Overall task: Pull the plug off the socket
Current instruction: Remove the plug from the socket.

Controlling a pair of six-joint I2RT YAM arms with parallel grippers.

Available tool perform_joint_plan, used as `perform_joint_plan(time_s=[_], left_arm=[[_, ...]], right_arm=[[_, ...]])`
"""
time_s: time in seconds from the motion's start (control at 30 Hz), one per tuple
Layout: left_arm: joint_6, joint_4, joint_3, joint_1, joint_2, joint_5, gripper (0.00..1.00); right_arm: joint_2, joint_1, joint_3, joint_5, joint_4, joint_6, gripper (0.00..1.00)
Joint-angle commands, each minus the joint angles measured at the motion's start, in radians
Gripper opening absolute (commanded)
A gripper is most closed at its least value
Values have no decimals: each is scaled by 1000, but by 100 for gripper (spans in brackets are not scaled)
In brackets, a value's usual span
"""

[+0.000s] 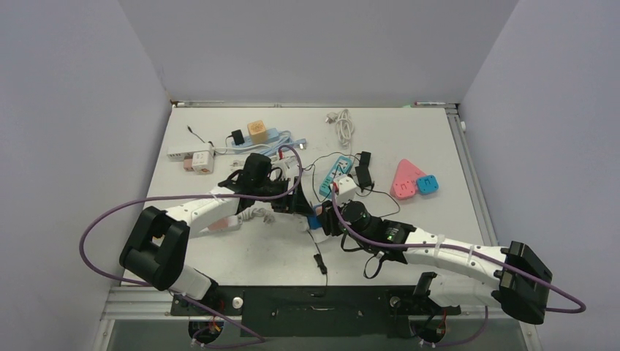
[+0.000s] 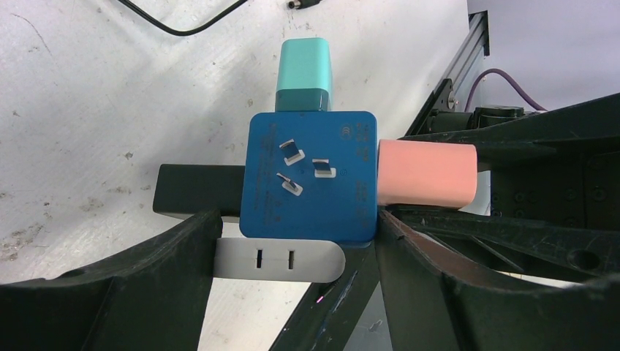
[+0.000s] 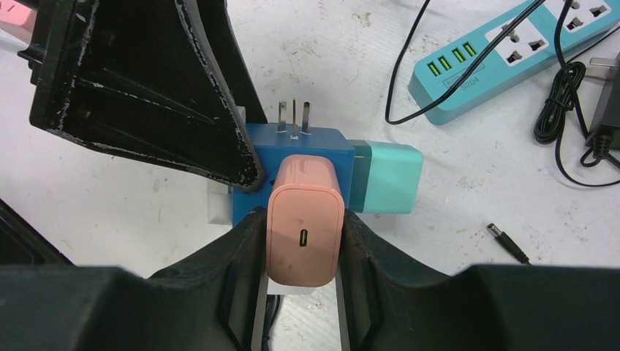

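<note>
Right pincer (image 3: pixel 301 223), rising from the bottom of the right wrist view, is clamping its two black fingers shut on the sides of a salmon-pink rectangular plastic charger plug (image 3: pixel 304 252). That plug is sitting in one face of a blue plastic cube socket adapter (image 2: pixel 311 197), near the centre of the overhead view.

The cube is also carrying a teal block plug (image 2: pixel 303 69) at the top of the left wrist view, a black plug (image 2: pixel 194 191) at its left and a flat white slotted piece (image 2: pixel 281 259) below. Three metal prongs (image 2: pixel 303 167) are pointing toward that camera.

Left pincer (image 2: pixel 296 227) is straddling the cube, partly open, its fingers lying against the lower corners. Whether it is squeezing, I cannot tell.

On the white table (image 2: pixel 95 110), a teal power strip (image 3: pixel 497 58) and a loose black barrel connector (image 3: pixel 507 243) are lying at the right of the right wrist view, apart from the cube.
</note>
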Motion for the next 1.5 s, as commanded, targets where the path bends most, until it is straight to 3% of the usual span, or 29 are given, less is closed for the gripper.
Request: perform_joint_plan(time_s=[0.0, 0.27, 0.53, 0.73, 1.07, 1.47], left_arm=[[-32, 95, 36, -21, 1, 76, 34], [-29, 95, 36, -26, 4, 78, 26], [-21, 86, 36, -31, 4, 72, 24], [-16, 80, 39, -36, 6, 67, 23], [-15, 76, 40, -37, 13, 60, 17], [-26, 75, 42, -37, 31, 59, 11]], right_arm=[[-11, 36, 44, -83, 199, 41, 5], [-44, -11, -8, -169, 246, 76, 5], [-81, -171, -89, -415, 344, 153, 5], [-94, -196, -110, -450, 340, 157, 5], [-91, -183, -107, -388, 292, 147, 5], [34, 1, 37, -79, 117, 97, 5]])
